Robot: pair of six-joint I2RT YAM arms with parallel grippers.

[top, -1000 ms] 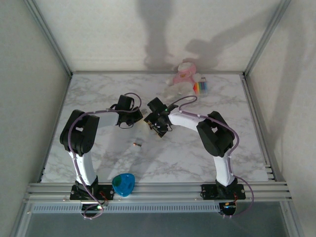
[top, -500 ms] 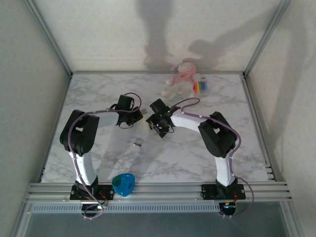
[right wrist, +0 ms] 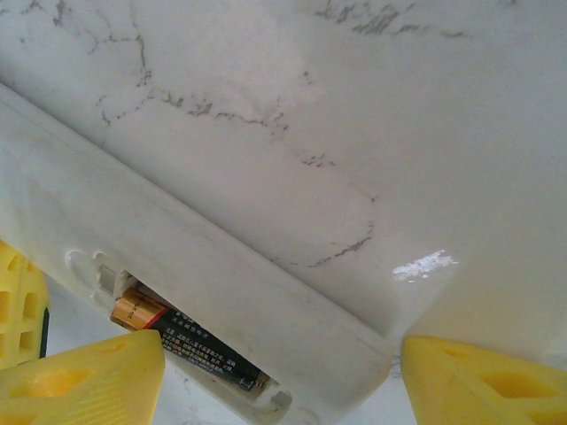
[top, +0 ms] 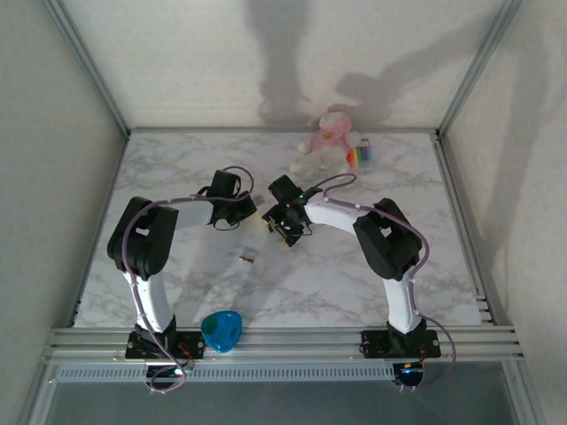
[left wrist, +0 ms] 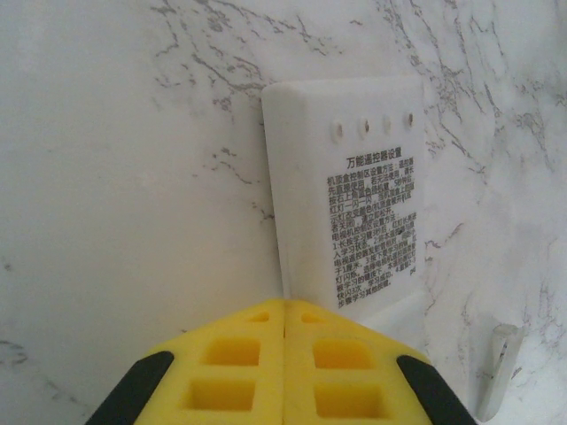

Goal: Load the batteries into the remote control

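On marble (top: 337,274), the remote (left wrist: 345,195) lies inside the parted right gripper (right wrist: 283,376), under the pinched-together left gripper (left wrist: 283,312).

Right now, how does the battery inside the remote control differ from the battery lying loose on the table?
Colour: the seated battery is dark with an orange end; the loose battery looks much the same.
Place: the seated battery lies in the open compartment of the remote control; the loose battery rests on the marble table, apart from it.
Shared: both are small cylinders lying on their sides.
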